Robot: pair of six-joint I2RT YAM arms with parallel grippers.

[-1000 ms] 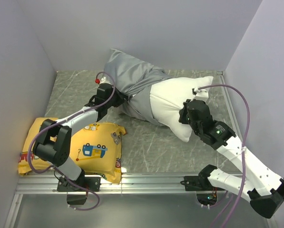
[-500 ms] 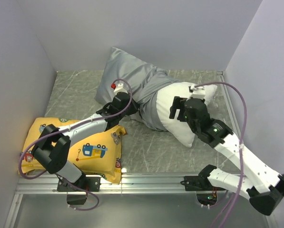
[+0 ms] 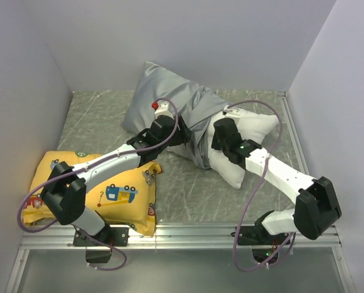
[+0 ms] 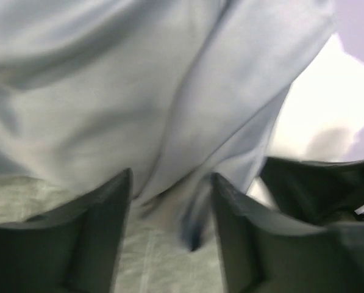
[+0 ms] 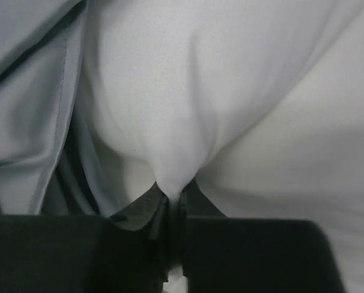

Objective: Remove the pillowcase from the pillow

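The grey pillowcase [image 3: 169, 97] covers the far left part of the white pillow [image 3: 255, 131], which sticks out to the right at the back of the table. My left gripper [image 3: 182, 135] is open at the pillowcase's bunched lower edge. In the left wrist view its fingers [image 4: 102, 232] straddle a hanging fold of the grey pillowcase [image 4: 139, 91] without pinching it, well above the table. My right gripper [image 3: 220, 139] sits right beside it. In the right wrist view this gripper [image 5: 172, 204] is shut on a pinch of white pillow [image 5: 230, 91], with the pillowcase hem [image 5: 29, 91] to its left.
A yellow cushion [image 3: 108, 189] printed with cartoon vehicles lies at the front left under the left arm. Walls close in the table at the left, back and right. A metal rail [image 3: 188, 232] runs along the near edge. The two grippers are nearly touching.
My left gripper moved right along the pillowcase and opened. The right gripper swung left to the pillow beside the pillowcase hem, opened, then shut on white pillow fabric.
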